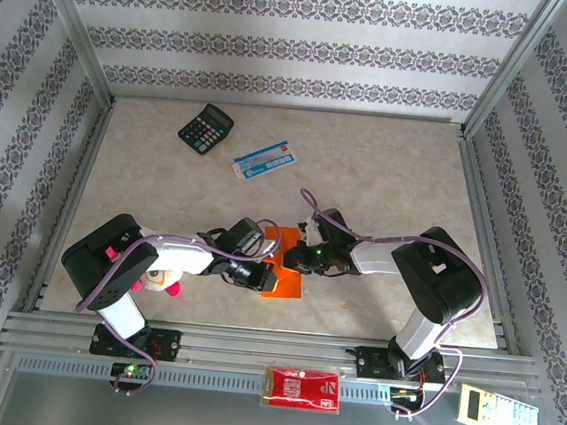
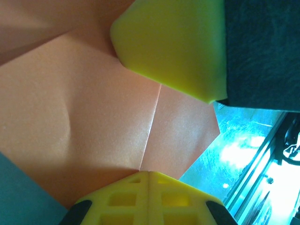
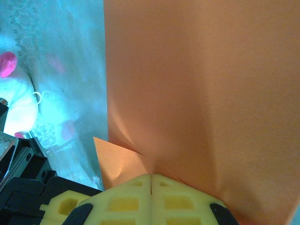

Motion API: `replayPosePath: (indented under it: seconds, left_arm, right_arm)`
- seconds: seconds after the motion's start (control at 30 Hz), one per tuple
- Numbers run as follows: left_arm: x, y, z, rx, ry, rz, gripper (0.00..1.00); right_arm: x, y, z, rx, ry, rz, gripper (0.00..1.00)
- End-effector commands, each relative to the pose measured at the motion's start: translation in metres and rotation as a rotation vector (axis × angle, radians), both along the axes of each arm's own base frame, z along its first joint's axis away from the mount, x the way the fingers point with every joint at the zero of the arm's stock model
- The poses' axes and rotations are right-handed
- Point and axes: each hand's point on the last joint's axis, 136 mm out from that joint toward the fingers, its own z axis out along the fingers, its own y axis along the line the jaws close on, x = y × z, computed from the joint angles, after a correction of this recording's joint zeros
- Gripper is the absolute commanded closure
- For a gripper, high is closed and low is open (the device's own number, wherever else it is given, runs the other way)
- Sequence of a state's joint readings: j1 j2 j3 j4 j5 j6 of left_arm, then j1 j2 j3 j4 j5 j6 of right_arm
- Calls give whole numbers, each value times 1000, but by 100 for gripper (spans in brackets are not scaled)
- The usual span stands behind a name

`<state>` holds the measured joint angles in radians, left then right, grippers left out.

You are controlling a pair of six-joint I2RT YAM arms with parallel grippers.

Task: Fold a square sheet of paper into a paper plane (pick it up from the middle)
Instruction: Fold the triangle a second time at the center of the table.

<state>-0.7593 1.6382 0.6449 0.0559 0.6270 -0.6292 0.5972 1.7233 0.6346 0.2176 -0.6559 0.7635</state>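
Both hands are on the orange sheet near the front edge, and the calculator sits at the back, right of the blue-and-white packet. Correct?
Not quite. The top external view shows the calculator at the back, left of the blue-and-white packet, not right. The rest stands.

The beige table bears a black calculator, a blue-and-white packet and the orange paper.

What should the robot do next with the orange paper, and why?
Probably slide the shut left pincer along the crease to press it flat. Its tip sits right at the crease's end, the right pincer is shut at the paper too, and the sheet beside the crease looks dented and puffy rather than flat.
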Motion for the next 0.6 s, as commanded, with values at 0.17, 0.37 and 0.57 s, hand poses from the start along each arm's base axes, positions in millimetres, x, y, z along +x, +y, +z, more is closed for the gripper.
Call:
replayPosePath:
  seconds: [0.17,0.37,0.57]
  left_arm:
    - [-36,23,-22,57,128,-6,100]
    - [-40,27,-23,33,151,20,100]
    - [-44,32,-23,21,161,35,100]
  right_arm:
    - [-21,-42,-57,-238,124,-69,100]
    - [-22,-42,-58,-240,125,-66,100]
    - [-22,-43,-58,-242,124,-65,100]
